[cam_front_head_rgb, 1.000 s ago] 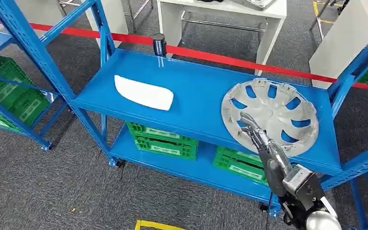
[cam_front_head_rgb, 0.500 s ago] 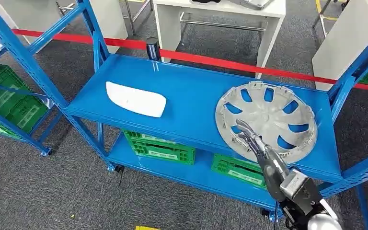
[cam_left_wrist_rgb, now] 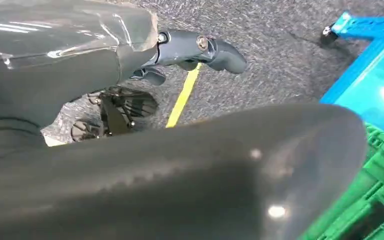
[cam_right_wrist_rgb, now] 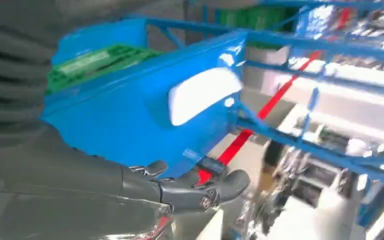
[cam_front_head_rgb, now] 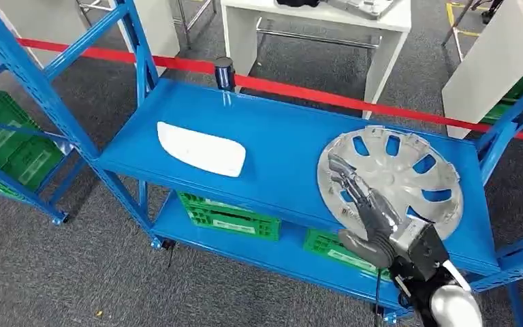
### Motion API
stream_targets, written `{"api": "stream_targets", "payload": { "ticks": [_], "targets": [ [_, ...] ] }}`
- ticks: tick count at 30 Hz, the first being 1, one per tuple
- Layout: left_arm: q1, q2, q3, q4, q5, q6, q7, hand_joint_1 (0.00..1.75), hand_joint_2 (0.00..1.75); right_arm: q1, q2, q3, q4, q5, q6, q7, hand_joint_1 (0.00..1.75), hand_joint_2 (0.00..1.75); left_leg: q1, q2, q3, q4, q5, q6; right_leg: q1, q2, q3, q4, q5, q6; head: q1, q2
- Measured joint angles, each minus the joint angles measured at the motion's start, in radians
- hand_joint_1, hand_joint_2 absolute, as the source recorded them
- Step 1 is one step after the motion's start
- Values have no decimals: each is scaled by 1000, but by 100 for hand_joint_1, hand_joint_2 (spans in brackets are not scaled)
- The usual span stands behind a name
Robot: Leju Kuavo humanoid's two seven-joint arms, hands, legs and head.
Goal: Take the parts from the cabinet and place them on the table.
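Note:
On the blue cabinet shelf (cam_front_head_rgb: 279, 146) lie two parts: a flat white panel (cam_front_head_rgb: 201, 148) towards the left and a silver wheel cover (cam_front_head_rgb: 398, 174) on the right. My right hand (cam_front_head_rgb: 362, 204) reaches in from below over the near-left rim of the wheel cover, fingers stretched across its spokes and the thumb spread out at the shelf's front edge; it holds nothing. The right wrist view shows that hand's dark fingers (cam_right_wrist_rgb: 200, 189) with the white panel (cam_right_wrist_rgb: 205, 93) beyond them on the shelf. My left hand (cam_left_wrist_rgb: 195, 47) hangs over the carpet, holding nothing.
Green crates (cam_front_head_rgb: 230, 212) sit on the lower shelf. A black cylinder (cam_front_head_rgb: 225, 71) stands at the shelf's back edge, a red tape barrier (cam_front_head_rgb: 299, 92) behind it. A white table (cam_front_head_rgb: 313, 20) lies beyond. Another blue rack with green crates (cam_front_head_rgb: 7, 150) stands left.
The camera has shifted a little. My right hand has turned and sunk slightly over the wheel cover's near-left rim, fingers now spread over the spokes and thumb swung out.

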Motion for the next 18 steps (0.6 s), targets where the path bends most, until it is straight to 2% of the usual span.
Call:
{"api": "stream_targets", "payload": {
  "ticks": [1,2,3,5,6,7,8,10,11,12,13,15,16,17,18],
  "targets": [
    [-1,2,0,5,-5,5,0,0,0,-7,-1,2,10,58,-15,5,0,0,-1,-1,0,1,-3,1,0,0,-42,64,-10,4,1,0],
    [-1,3,-1,10,-12,13,5,0,0,-17,-3,5,22,140,-32,15,0,0,-1,-1,4,1,-6,1,-1,0,-58,71,3,11,0,0],
    [-1,5,-2,13,-19,15,9,0,0,-29,-3,9,32,215,-43,30,0,175,-1,-3,9,2,-10,0,-2,0,-47,29,34,22,1,0],
    [-1,8,-8,18,-33,24,16,0,0,-64,-7,20,53,392,-50,71,0,175,-1,-4,19,10,-22,-7,-6,-1,27,-152,126,44,1,0],
    [-1,10,-11,19,-36,27,17,0,0,-79,-8,24,64,456,-50,87,0,175,-2,-5,17,19,-31,-13,-7,-6,58,-234,157,42,2,0],
    [-2,12,-14,19,-42,31,19,0,0,-91,-8,29,76,509,-50,107,0,175,-10,-6,12,30,-41,-20,-1,-5,65,-234,157,26,1,0],
    [-3,15,-15,20,-44,31,19,0,0,-97,-8,33,86,569,-44,135,0,175,-9,-7,12,31,-43,-23,-2,-5,64,-232,156,16,1,0],
    [-2,20,-17,24,-53,32,19,0,0,-117,-9,42,112,679,-5,178,0,175,-6,-5,13,30,-44,-28,3,-2,62,-232,155,4,0,0],
    [-3,26,-19,26,-54,33,18,0,0,-124,-9,43,121,721,14,194,0,175,-4,-5,12,34,-50,-32,-9,-2,66,-236,157,-1,1,0],
    [-4,29,-23,30,-57,33,18,0,0,-127,-9,45,127,748,26,203,0,175,-3,-4,4,51,-63,-39,-9,-2,71,-237,154,-5,0,0],
    [-4,31,-25,34,-58,34,17,0,0,-131,-9,45,135,757,34,206,0,175,0,-4,-16,104,-94,-47,-9,-4,74,-237,152,-14,-4,0],
    [-4,37,-26,40,-61,35,17,0,0,-137,-9,48,147,764,38,209,0,175,8,-3,-98,263,-161,-57,-7,-4,74,-236,150,-16,-4,0],
    [-4,39,-27,45,-62,39,14,0,0,-138,-9,48,152,771,55,211,0,175,9,-3,-140,336,-185,-60,-6,-4,74,-236,149,-17,-4,0],
    [-3,42,-29,53,-64,43,11,0,0,-138,-9,49,158,778,80,213,0,175,10,-3,-161,367,-185,-61,-5,-3,75,-236,149,-18,-4,0],
    [-3,45,-31,63,-66,48,8,0,0,-138,-9,52,165,782,105,215,0,175,10,-3,-159,347,-158,-59,-4,-2,77,-236,148,-18,-4,0]
  ]
}}
